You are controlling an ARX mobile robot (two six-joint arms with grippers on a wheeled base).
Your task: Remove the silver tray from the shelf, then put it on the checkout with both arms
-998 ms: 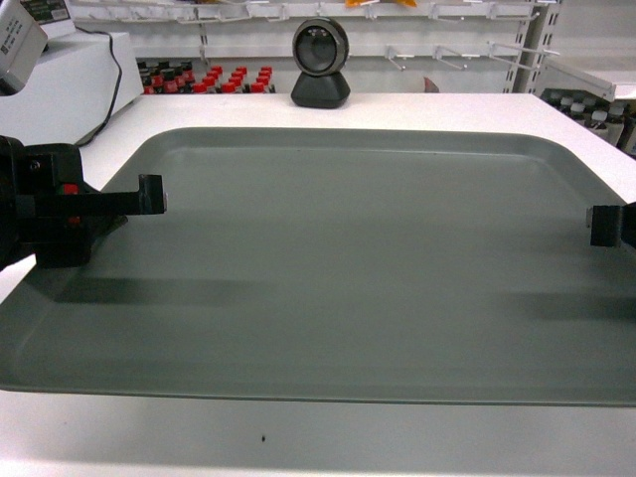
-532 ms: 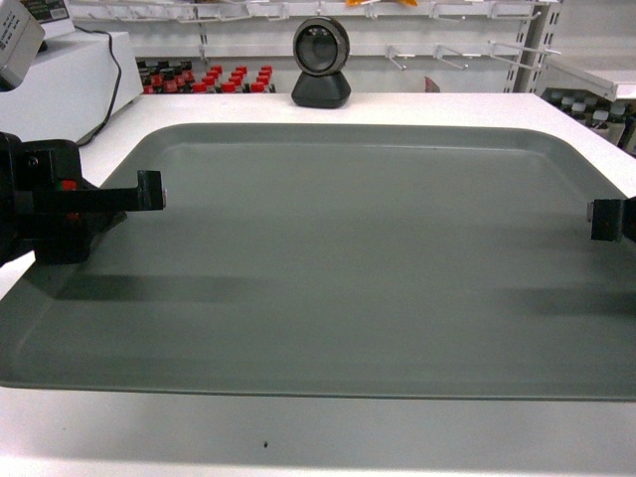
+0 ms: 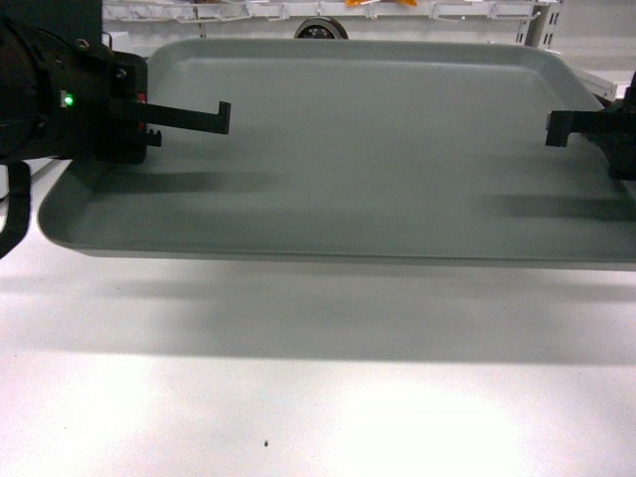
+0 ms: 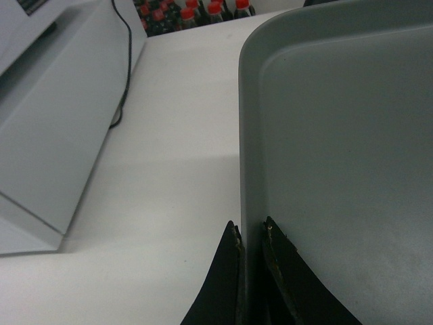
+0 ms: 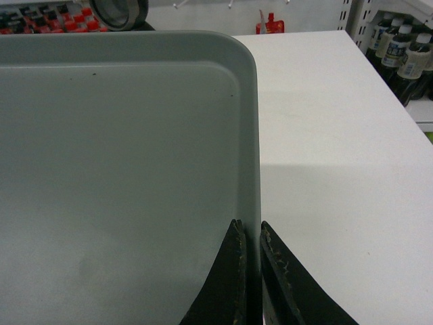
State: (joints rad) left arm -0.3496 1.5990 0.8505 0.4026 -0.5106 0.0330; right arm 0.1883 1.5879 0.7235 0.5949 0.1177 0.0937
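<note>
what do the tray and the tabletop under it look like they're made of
The silver tray looks like matte grey-silver metal, though coated plastic is possible: even dull sheen, thin raised rim, rounded corners. The checkout tabletop looks like smooth white laminate or painted board: flat, uniform, softly reflecting light under the tray's shadow.

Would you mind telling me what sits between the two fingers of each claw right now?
The silver tray's raised rim: its left edge within the left claw, its right edge within the right claw, shown in the wrist views.
</note>
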